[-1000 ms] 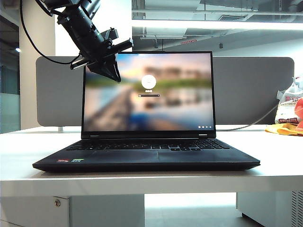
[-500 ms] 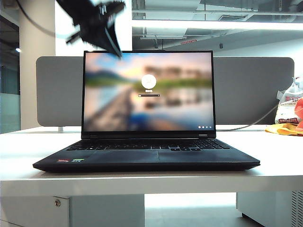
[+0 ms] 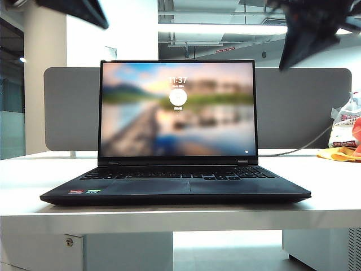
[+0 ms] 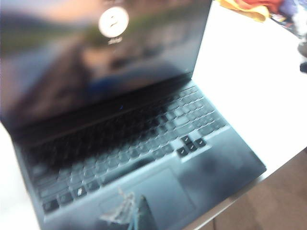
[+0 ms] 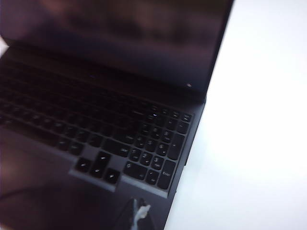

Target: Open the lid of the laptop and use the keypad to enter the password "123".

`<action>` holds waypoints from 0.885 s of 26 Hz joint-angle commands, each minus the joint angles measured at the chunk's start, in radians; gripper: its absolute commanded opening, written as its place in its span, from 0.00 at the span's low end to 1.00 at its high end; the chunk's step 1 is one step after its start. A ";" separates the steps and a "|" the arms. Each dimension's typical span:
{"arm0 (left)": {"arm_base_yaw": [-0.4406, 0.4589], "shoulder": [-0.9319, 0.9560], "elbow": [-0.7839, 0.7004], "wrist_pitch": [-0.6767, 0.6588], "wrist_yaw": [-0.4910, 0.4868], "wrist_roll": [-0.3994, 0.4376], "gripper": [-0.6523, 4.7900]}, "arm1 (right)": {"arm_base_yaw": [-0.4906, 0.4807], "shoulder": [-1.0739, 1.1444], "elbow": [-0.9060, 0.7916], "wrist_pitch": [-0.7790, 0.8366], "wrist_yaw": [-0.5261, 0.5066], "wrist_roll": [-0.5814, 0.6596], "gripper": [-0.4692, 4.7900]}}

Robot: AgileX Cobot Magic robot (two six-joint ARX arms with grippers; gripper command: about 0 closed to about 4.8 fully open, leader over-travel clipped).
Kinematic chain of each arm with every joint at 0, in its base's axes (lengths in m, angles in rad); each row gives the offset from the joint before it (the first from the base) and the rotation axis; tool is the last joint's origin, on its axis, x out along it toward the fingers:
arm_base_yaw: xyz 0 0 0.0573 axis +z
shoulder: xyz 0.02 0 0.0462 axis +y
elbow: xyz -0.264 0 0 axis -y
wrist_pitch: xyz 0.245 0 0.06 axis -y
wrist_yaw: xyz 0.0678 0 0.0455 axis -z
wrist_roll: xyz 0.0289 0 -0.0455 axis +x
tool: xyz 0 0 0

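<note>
The laptop [image 3: 175, 189] is sitting at the centre of the white surface [image 3: 327, 186], its lid [image 3: 177, 108] standing upright and showing a lock screen. The left claw [image 3: 84, 10], closed and gripping nothing, is hanging at the upper left of the frame. The right claw [image 3: 302, 39] is hovering blurred at the upper right, above the keypad [image 5: 156, 146]; it is closed.

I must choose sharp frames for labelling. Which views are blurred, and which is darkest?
Exterior view: laptop sharp, both pincers at the top corners motion-smeared, left pincer, right pincer. Left wrist view: whole frame blurred. Right wrist view: darkest, soft, yet keypad legends partly readable.
</note>
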 commanded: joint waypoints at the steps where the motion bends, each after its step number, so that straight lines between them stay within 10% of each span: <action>1: -0.010 -0.048 -0.072 0.057 -0.034 -0.053 0.11 | -0.025 0.091 0.004 0.011 -0.041 0.001 0.07; 23: -0.028 -0.016 -0.098 0.090 -0.111 -0.058 0.11 | 0.027 0.505 0.254 -0.018 -0.129 0.021 0.07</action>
